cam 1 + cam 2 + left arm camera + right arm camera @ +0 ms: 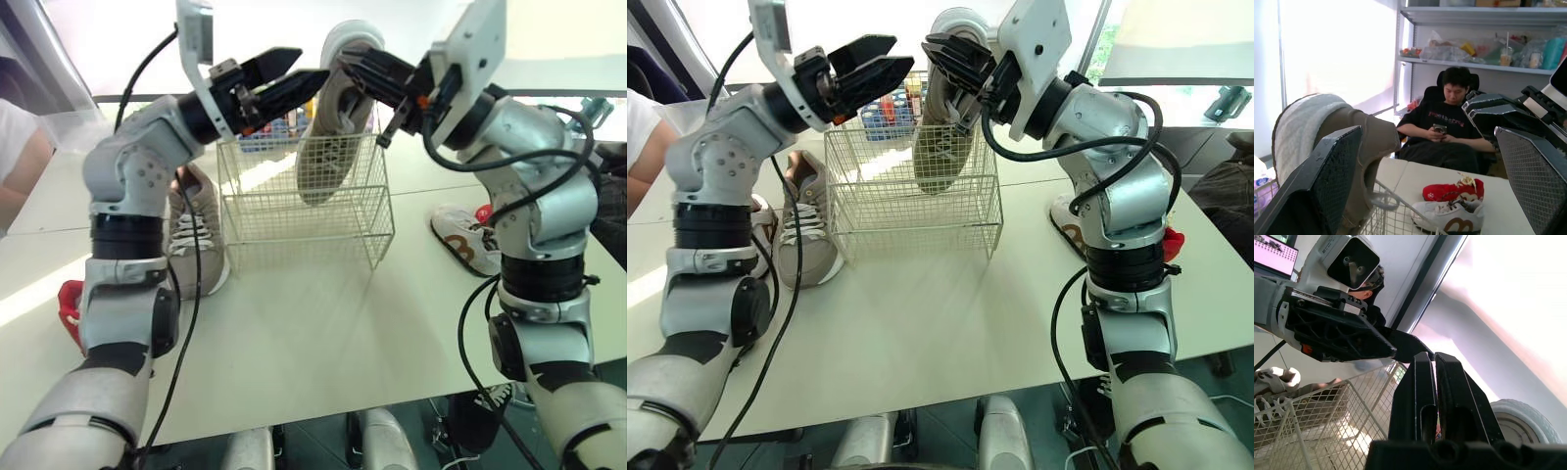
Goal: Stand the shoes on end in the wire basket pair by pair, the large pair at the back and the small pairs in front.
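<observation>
My right hand (358, 73) was shut on nothing beside the heel of the large beige shoe (328, 157) at upper centre of the frame, toe down inside the wire basket (294, 220). My left hand (312, 66) hung wide open just left of it. The other beige shoe (196, 240) lay on the table (323, 333), left of the basket.

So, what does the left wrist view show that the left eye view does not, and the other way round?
Left wrist view alone: a seated person in a black shirt looking at a phone, with shelves behind. Left eye view alone: a grey-beige shoe lying on the table beside the wire basket, on the robot's left. Both: the tan shoe beside the right gripper, toe down in the basket; the open left gripper near it; the white shoe.
</observation>
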Action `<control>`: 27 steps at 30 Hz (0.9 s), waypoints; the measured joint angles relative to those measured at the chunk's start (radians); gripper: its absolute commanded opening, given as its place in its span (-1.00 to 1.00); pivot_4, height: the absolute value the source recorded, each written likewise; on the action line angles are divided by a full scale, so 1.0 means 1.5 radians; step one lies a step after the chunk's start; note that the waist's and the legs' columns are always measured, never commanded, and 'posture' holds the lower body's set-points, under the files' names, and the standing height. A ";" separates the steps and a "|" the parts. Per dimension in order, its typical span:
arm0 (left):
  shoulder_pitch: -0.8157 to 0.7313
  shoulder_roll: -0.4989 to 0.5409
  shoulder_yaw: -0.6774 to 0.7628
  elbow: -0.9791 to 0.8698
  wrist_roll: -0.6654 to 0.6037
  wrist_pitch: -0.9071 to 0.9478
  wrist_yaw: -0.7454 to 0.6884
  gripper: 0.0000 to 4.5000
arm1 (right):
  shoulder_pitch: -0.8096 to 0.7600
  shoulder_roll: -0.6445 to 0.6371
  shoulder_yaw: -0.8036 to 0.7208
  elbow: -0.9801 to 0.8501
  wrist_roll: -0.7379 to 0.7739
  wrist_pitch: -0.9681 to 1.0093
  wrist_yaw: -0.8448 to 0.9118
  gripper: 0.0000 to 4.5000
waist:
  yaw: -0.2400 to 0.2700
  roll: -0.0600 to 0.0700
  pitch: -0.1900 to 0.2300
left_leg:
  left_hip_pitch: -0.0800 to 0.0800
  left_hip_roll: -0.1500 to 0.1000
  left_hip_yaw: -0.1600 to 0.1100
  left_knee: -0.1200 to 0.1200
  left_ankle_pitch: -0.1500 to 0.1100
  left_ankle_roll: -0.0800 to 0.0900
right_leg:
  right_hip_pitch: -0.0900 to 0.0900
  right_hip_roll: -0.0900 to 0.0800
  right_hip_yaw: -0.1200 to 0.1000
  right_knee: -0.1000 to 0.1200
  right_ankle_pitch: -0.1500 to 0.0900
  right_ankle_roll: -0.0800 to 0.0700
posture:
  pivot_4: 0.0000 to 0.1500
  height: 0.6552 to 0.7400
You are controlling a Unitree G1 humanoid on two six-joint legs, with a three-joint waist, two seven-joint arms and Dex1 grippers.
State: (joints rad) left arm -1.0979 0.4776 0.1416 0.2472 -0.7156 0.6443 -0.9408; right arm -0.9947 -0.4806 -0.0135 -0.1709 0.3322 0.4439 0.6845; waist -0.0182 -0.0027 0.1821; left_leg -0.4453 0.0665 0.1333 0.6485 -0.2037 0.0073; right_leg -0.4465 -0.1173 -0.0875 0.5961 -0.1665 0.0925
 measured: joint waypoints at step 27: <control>0.061 0.174 -0.006 0.354 0.253 -0.089 0.129 1.00 | 0.103 -0.145 0.007 -0.152 0.229 0.170 0.173 -0.52 | 0.017 -0.002 -0.001 | -0.011 0.000 0.001 0.002 0.000 0.000 | -0.011 0.000 0.000 0.000 0.000 -0.002 | 1.00 1.00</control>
State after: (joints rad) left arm -1.0065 0.7384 0.1327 0.7785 -0.3367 0.5111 -0.7472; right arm -0.8405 -0.6976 -0.0030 -0.3985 0.6764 0.6992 0.9446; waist 0.0070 -0.0056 0.1811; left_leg -0.4624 0.0664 0.1341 0.6515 -0.2039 0.0079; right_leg -0.4632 -0.1179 -0.0879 0.5968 -0.1666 0.0894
